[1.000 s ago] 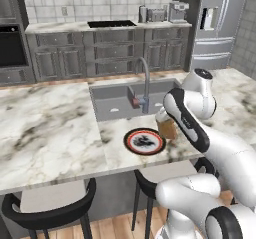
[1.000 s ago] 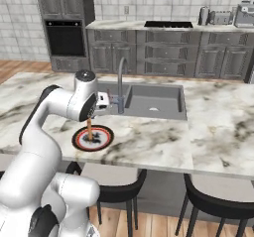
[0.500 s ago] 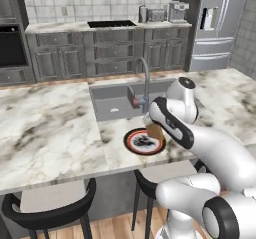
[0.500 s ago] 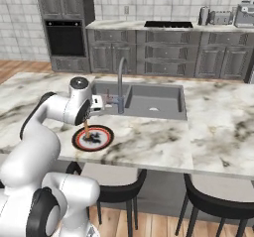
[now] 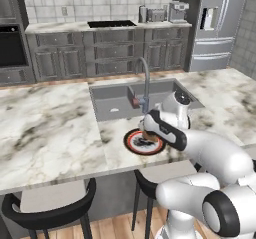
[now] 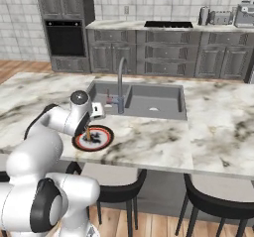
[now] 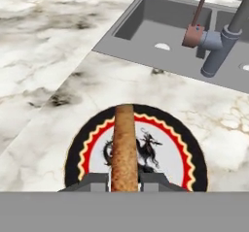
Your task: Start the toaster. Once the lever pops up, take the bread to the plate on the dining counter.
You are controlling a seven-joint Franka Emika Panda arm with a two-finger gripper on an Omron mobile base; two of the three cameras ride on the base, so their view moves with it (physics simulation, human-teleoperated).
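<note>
Tan-brown bread [image 7: 124, 148] stands edge-on in the gripper [image 7: 124, 180], jaws clamped tight on it, directly over the plate [image 7: 192, 148] on the dining counter [image 7: 44, 75]. Toasting and carrying look done. Judging by this, only lowering and release remain; the sink [image 7: 160, 22] lies at twelve o'clock.

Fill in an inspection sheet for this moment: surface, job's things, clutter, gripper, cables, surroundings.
Surface: dining counter, marble, with inset sink and faucet.
Job's things: bread held edge-on over the plate; plate near the counter's front edge. Toaster on the far worktop.
Clutter: nothing seen.
Gripper: gripper shut on the bread, above the plate.
Cables: nothing seen.
Surroundings: stools below the counter, oven, fridge, cooktop, grey cabinets.
</note>
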